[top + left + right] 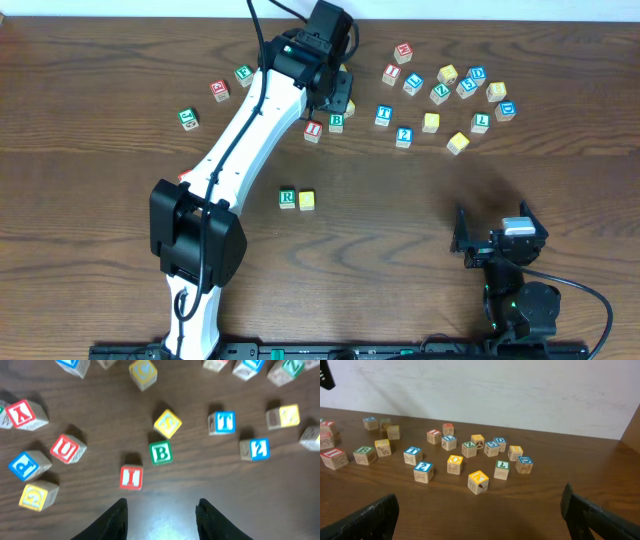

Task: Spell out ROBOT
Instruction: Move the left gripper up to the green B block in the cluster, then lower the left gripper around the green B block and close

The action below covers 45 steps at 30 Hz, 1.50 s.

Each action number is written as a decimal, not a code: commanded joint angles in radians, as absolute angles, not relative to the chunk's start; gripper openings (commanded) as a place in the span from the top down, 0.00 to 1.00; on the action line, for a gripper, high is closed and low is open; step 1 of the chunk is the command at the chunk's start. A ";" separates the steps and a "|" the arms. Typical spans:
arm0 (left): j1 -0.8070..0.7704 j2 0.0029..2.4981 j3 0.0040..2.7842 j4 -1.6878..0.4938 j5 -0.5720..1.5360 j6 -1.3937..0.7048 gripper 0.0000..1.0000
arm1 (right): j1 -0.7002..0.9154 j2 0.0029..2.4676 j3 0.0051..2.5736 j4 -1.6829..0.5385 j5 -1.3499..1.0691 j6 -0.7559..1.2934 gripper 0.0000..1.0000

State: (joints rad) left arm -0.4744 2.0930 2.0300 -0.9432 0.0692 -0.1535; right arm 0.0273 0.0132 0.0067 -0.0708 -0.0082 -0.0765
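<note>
Jaws apart over dark wooden table [400, 220]

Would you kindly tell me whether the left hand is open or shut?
Open: the left hand shows its two fingers well apart in the wrist view, nothing between them, near the red I block.

Our left arm [250, 130] extends, the left gripper [161, 517] hanging near the green B block [161, 453], jaws apart and empty; our right gripper [479, 505] rests well apart from it, jaws wide.
</note>
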 commanded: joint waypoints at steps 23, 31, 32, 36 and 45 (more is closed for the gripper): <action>-0.537 2.286 2.056 -0.866 -0.043 -0.287 0.57 | 0.020 0.013 0.006 -0.075 -0.014 -0.065 0.01; -0.537 2.288 2.056 -0.867 -0.091 -0.313 0.57 | 0.020 0.013 0.006 -0.075 -0.014 -0.065 0.01; -0.537 2.289 2.056 -0.868 -0.091 -0.313 0.57 | 0.020 0.013 0.006 -0.075 -0.014 -0.065 0.01; -0.537 2.291 2.056 -0.869 -0.091 -0.312 0.57 | 0.020 0.013 0.006 -0.075 -0.014 -0.065 0.01; -0.537 2.340 2.055 -0.869 -0.091 -0.312 0.57 | 0.020 0.013 0.006 -0.075 -0.014 -0.065 0.01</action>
